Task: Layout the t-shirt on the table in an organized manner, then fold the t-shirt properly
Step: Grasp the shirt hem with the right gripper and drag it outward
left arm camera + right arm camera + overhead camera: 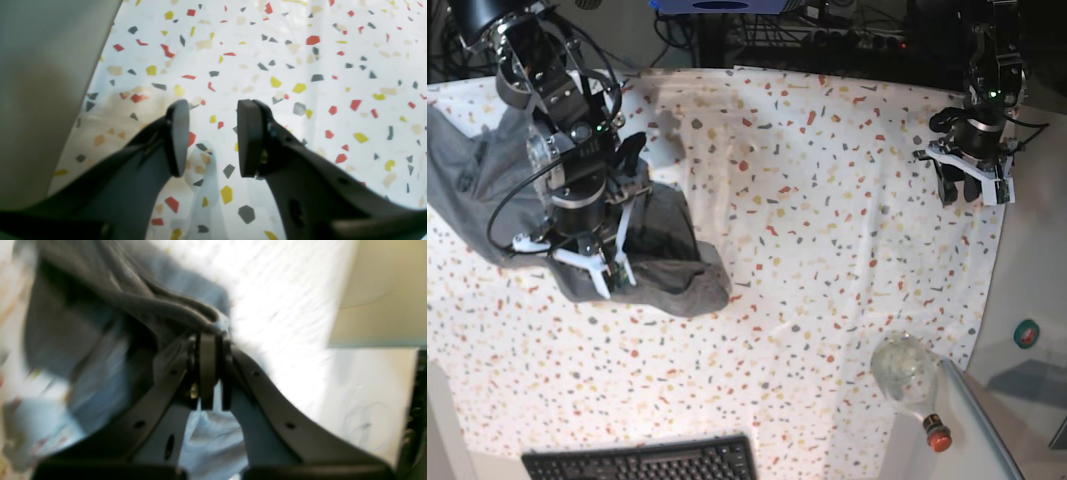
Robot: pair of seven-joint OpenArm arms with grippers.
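One right tool (207,371) is clenched on the t-shirt (667,255); pull it slowly toward the tabletop (827,200) middle. Left tool (213,136) gapes empty.

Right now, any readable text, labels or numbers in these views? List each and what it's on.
None readable.
Keyboard: key legends too small to read.
Glass bottle: no label legible.
Round teal sticker: blurred, unreadable.
T-shirt: plain, no print showing; neck label not visible.
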